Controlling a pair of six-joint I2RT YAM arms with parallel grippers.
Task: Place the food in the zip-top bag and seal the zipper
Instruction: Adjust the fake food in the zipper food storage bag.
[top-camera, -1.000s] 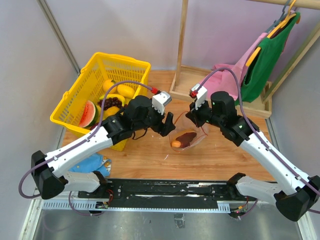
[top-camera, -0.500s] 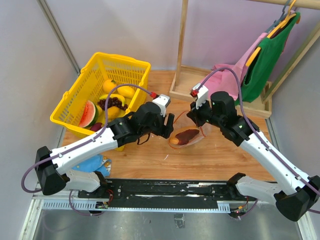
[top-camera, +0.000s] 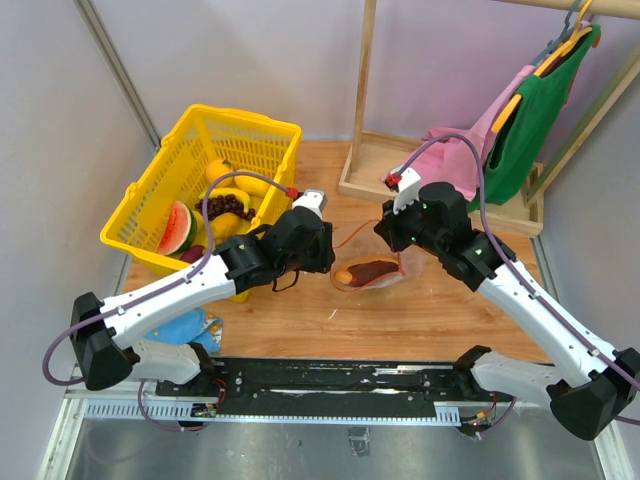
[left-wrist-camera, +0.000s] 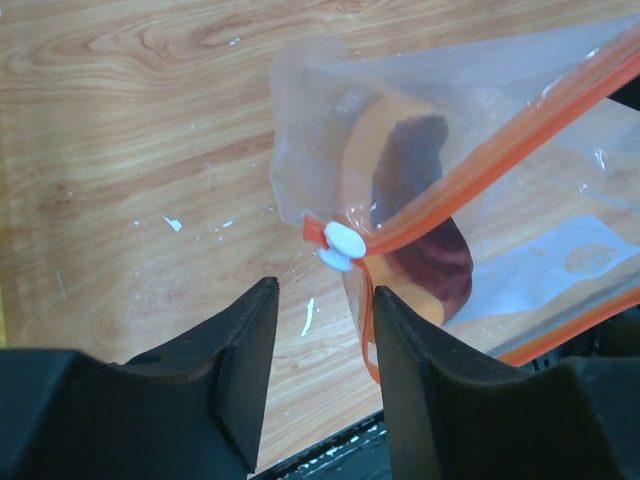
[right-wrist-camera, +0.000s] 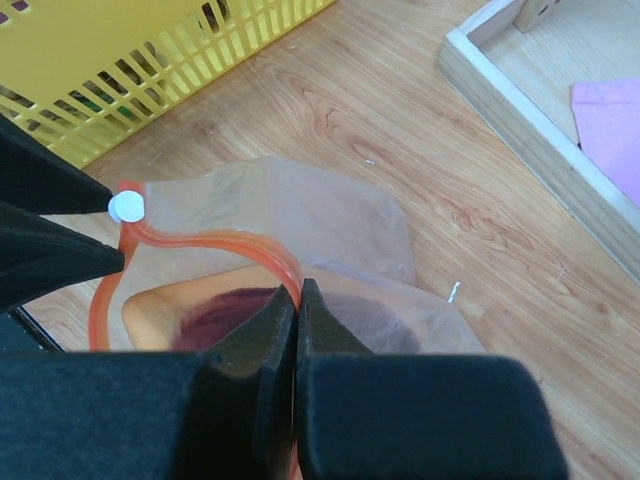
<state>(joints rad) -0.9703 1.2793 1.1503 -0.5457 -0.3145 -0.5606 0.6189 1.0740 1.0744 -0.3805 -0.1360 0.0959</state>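
The zip-top bag (top-camera: 368, 272) lies on the tabletop (top-camera: 300, 310) between the arms, food (left-wrist-camera: 420, 230) inside. Its film looks thin, limp and slippery, so the stiffer zipper (left-wrist-camera: 500, 160) is the better hold. Right jaws pinch that strip mid-mouth; left jaws are spread just short of its white slider (left-wrist-camera: 343, 245), apart from it

Work cell: pale walls, wood-grain table.
Light wooden table (top-camera: 400, 315) enclosed by plain grey-lilac walls (top-camera: 50, 120). Wooden garment rack (top-camera: 364, 90) at rear right carries a green garment (top-camera: 530, 115) and a pink garment (top-camera: 457, 160). Lighting even, diffuse.
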